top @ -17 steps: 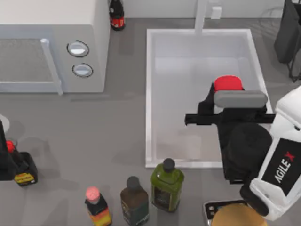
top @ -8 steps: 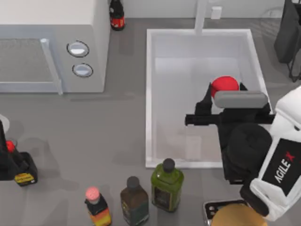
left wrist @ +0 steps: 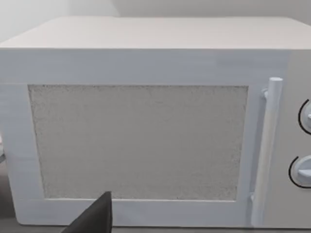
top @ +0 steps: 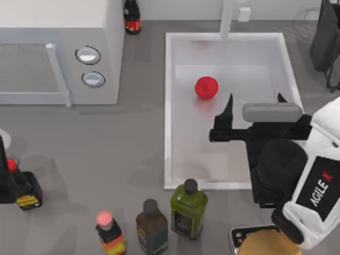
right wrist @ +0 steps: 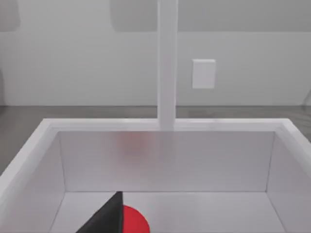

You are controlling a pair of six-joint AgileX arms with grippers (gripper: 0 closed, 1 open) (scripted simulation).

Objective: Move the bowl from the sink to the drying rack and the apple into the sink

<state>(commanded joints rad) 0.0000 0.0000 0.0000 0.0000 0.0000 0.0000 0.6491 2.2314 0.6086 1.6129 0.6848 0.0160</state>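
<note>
The red apple [top: 206,87] lies loose on the floor of the white sink [top: 168,106], left of its middle. My right gripper [top: 255,102] hovers open over the sink's right half, to the right of the apple and not touching it. In the right wrist view the apple [right wrist: 134,222] sits low beside one dark fingertip [right wrist: 111,214], in front of the sink's far wall [right wrist: 165,160]. The bowl is out of view. A dark drying rack [top: 325,37] stands at the back right. My left arm [top: 6,178] is parked at the table's left edge.
A white microwave [top: 58,53] fills the back left, and the left wrist view faces its door [left wrist: 141,141]. The white faucet post [top: 227,18] rises behind the sink. Three bottles [top: 151,223] line the front edge, with another bottle [top: 132,18] at the back.
My right gripper has opened and let go of the apple. The apple dropped into the sink and rolled left and toward the back. The left arm has not moved.
</note>
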